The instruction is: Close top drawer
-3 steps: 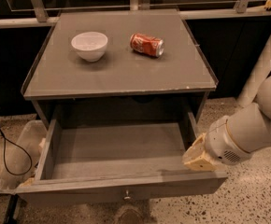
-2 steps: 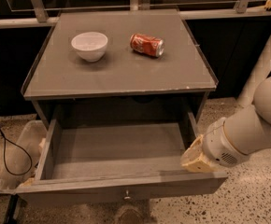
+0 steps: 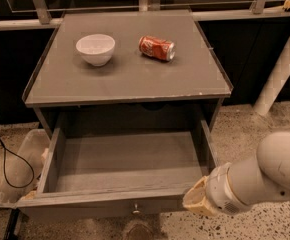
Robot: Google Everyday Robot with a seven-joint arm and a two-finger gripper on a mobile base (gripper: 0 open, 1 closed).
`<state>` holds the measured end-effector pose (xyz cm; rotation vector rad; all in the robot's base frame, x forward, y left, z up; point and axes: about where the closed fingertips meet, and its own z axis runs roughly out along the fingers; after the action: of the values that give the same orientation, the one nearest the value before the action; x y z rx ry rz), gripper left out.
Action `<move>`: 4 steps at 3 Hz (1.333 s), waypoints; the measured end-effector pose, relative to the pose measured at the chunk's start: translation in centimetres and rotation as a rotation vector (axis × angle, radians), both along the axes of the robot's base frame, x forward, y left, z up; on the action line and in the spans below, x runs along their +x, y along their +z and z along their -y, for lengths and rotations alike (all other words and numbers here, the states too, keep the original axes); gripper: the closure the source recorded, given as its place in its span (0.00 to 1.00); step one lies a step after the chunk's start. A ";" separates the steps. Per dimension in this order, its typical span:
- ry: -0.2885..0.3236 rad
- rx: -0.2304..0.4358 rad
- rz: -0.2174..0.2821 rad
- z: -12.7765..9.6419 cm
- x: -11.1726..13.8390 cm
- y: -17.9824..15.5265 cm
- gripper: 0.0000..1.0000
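Note:
The top drawer (image 3: pixel 127 161) of the grey-brown cabinet is pulled far out and looks empty inside. Its flat front panel (image 3: pixel 85 205) faces the camera at the bottom, with a small metal knob (image 3: pixel 134 209) at its centre. My gripper (image 3: pixel 197 200) is at the end of the white arm that comes in from the lower right. It sits at the right end of the drawer's front panel, against or just outside the front right corner. The lower drawer is out of view.
A white bowl (image 3: pixel 95 48) and a red soda can (image 3: pixel 157 48) lying on its side are on the cabinet top (image 3: pixel 125 79). A pale bin (image 3: pixel 20 166) and a black cable (image 3: pixel 5 164) are on the floor at the left. A white post (image 3: pixel 280 69) leans at the right.
My gripper has moved down and a little left, from beside the drawer's right wall to the right end of its front panel. The drawer is as far out as before.

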<state>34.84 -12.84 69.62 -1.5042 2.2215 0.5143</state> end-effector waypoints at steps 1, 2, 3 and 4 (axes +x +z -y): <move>-0.024 0.028 0.055 -0.4 -0.6 -4.9 1.00; -0.029 0.026 0.066 -0.3 -0.3 -5.0 1.00; -0.029 0.026 0.066 -0.3 -0.3 -5.0 0.82; -0.029 0.026 0.066 -0.3 -0.3 -5.0 0.58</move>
<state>34.57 -12.53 64.66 -1.4527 2.1747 0.4761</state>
